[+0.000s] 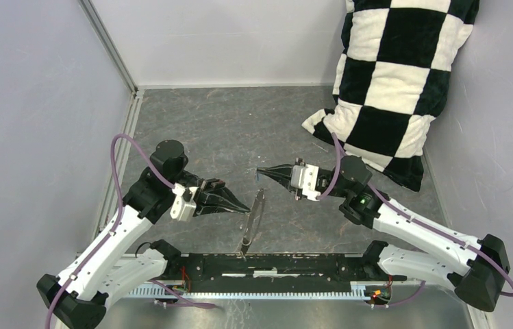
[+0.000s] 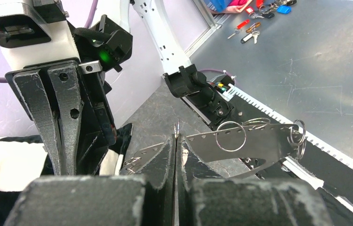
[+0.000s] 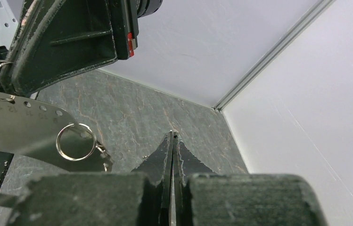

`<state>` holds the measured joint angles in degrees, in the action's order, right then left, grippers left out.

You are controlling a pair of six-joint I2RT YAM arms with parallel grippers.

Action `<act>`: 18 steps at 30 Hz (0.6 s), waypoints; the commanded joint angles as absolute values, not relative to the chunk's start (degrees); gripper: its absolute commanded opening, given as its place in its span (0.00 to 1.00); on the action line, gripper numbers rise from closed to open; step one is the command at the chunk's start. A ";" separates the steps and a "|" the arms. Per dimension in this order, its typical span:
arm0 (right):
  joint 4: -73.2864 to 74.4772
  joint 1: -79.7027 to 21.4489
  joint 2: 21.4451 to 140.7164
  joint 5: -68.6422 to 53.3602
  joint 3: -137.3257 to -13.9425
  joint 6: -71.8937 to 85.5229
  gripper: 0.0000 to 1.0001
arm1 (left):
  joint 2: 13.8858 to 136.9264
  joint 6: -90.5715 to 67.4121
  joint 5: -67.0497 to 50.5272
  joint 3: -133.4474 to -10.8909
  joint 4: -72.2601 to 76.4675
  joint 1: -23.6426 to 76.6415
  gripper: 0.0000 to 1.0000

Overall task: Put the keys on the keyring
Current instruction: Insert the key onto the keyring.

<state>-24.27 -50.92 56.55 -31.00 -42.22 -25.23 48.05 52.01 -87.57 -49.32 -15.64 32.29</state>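
While the left pincer [image 1: 243, 208] and right pincer [image 1: 261, 171] are each pressed shut on something small, a keyring [image 2: 216, 135] hangs on an upright metal strip [image 1: 253, 221] between them. It looks like light, stiff, slippery wire, probably best pinched across its rim.

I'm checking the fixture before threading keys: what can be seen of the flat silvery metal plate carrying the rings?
The flat silvery metal plate is a thin, long, tapering sheet with a row of small holes along one edge, tiny numbers beside them. At least three silvery split rings hang through it. From above it shows edge-on, leaning, close by the left gripper; whether they touch is unclear.
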 commanded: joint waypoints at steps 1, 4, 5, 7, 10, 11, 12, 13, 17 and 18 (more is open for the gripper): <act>-27.89 -51.11 57.52 -31.38 -44.18 -25.70 0.01 | 48.04 47.75 -93.60 -49.42 -13.38 32.80 0.02; -25.81 -51.10 60.37 -32.04 -47.89 -26.94 0.01 | 48.51 46.86 -93.60 -49.29 -13.27 33.89 0.02; -24.91 -51.13 60.68 -32.65 -48.39 -26.98 0.01 | 48.60 46.54 -93.60 -49.42 -13.29 34.04 0.02; -24.66 -51.17 60.14 -34.54 -47.77 -26.62 0.01 | 48.57 46.00 -93.21 -49.57 -13.28 34.10 0.02; -23.21 -51.21 59.18 -38.80 -47.37 -24.98 0.00 | 48.43 45.76 -92.14 -49.64 -13.64 34.15 0.02; -21.93 -51.27 58.92 -39.81 -47.52 -24.50 0.01 | 48.45 45.73 -91.85 -49.78 -13.93 34.15 0.02; -20.37 -51.40 58.49 -40.69 -47.62 -24.28 0.01 | 48.50 45.78 -91.46 -49.94 -14.16 34.12 0.02; -18.96 -51.59 57.88 -41.39 -47.48 -24.17 0.01 | 48.56 45.81 -90.98 -50.12 -14.35 34.11 0.02; -16.49 -52.88 54.36 -42.63 -45.88 -22.92 0.01 | 48.60 45.82 -89.99 -50.27 -14.91 34.03 0.02; -16.12 -53.08 53.71 -42.63 -45.58 -22.46 0.01 | 48.70 45.80 -89.92 -50.27 -15.04 34.06 0.02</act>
<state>-17.76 -51.99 57.60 -39.46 -45.41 -24.69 48.66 48.14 -87.59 -49.32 -15.68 33.89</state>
